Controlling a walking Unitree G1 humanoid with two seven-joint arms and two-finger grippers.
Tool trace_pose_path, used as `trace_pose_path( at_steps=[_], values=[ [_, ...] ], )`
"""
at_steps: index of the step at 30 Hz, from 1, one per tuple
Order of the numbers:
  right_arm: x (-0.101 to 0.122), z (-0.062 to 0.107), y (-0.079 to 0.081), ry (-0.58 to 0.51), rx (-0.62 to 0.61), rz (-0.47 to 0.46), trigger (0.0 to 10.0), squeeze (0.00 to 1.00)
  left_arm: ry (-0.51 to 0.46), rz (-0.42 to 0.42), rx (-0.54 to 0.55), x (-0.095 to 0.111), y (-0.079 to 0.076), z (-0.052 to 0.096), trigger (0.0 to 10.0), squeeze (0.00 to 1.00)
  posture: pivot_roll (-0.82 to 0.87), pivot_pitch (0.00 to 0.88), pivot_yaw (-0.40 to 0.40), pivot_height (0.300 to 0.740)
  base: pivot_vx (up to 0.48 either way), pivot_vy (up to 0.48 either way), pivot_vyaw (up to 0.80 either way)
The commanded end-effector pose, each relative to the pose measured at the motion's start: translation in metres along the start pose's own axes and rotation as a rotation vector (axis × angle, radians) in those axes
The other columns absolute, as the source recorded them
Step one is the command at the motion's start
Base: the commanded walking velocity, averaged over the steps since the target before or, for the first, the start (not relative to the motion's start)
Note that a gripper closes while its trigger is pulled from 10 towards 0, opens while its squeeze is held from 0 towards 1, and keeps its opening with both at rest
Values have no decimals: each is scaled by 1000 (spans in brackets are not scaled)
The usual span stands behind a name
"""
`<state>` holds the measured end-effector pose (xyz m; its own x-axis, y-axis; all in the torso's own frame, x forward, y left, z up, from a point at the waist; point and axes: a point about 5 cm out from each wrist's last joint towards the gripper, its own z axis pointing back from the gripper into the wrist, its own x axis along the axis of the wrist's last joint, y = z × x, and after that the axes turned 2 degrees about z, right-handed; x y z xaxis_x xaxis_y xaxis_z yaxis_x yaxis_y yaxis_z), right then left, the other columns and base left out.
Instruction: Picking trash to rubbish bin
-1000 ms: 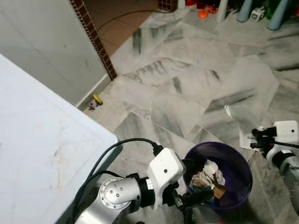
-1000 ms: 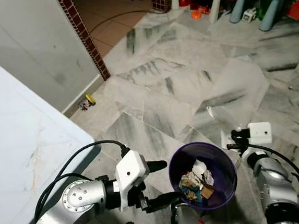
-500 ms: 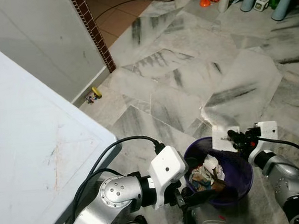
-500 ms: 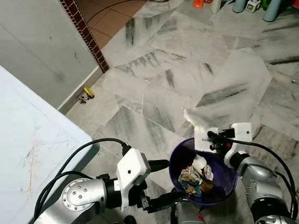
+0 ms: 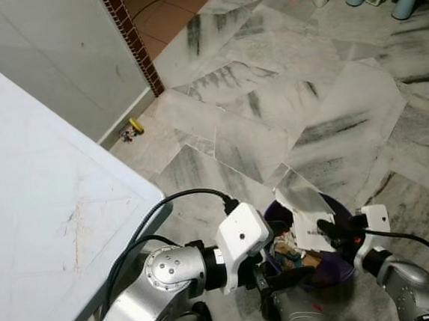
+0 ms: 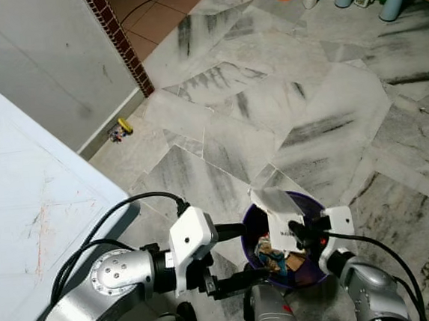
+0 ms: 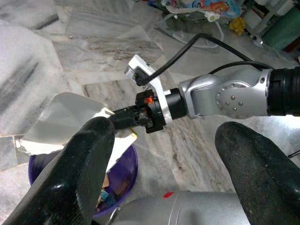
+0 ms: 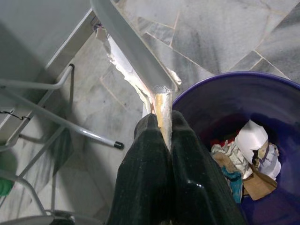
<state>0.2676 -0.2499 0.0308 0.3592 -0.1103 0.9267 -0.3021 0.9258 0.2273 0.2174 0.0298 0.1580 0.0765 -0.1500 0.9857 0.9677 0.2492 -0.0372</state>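
Trash sheet [image 5: 303,207], clamped in the right end effector [image 5: 327,229], now over the purple bin [image 6: 308,272]; left end effector [image 7: 164,164] apart.

Purple bin [image 6: 315,276], silver wrapper [image 5: 303,207], grey-streaked marble floor [image 5: 270,103]

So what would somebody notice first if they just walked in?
Probably the right tool pinching a flat silvery wrapper above the round purple rubbish bin, which already holds crumpled paper scraps. The left tool hangs open beside the bin.
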Motion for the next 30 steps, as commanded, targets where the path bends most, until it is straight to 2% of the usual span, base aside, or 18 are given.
trace_pose_path(
  at_steps=[1, 2, 8, 23, 24, 25, 30],
  values=[
    [-14, 7, 2, 51, 18, -16, 10000, 831, 13, 24, -4, -5, -1, 1, 10000, 0, -119, 435, 111, 740, 0, 0, 0],
    [-15, 8, 1, 57, 12, -14, 10000, 1000, 12, 23, -5, -5, -1, 0, 10000, 0, -119, 435, 111, 740, 0, 0, 0],
    [-16, 12, -3, 60, -9, -25, 10000, 1000, 15, 19, -7, -5, 1, 0, 10000, 0, -118, 433, 113, 740, 0, 0, 0],
    [-11, 11, -3, 48, -14, -9, 10000, 1000, 14, 17, -2, -4, 3, 0, 10000, 0, -115, 429, 112, 740, 0, 0, 0],
    [-10, 11, -3, 47, -15, -8, 10000, 918, 13, 18, 0, -4, 3, 0, 10000, 0, -116, 428, 112, 740, 0, 0, 0],
    [-8, 11, -3, 35, -23, -6, 10000, 0, 10, 19, 4, -3, 4, 0, 10000, 0, -116, 428, 112, 740, 0, 0, 0],
    [1, 13, -8, -22, -77, 9, 10000, 0, -2, 13, 4, 0, 5, -1, 10000, 0, -117, 419, 108, 740, 0, 0, 0]
  ],
)
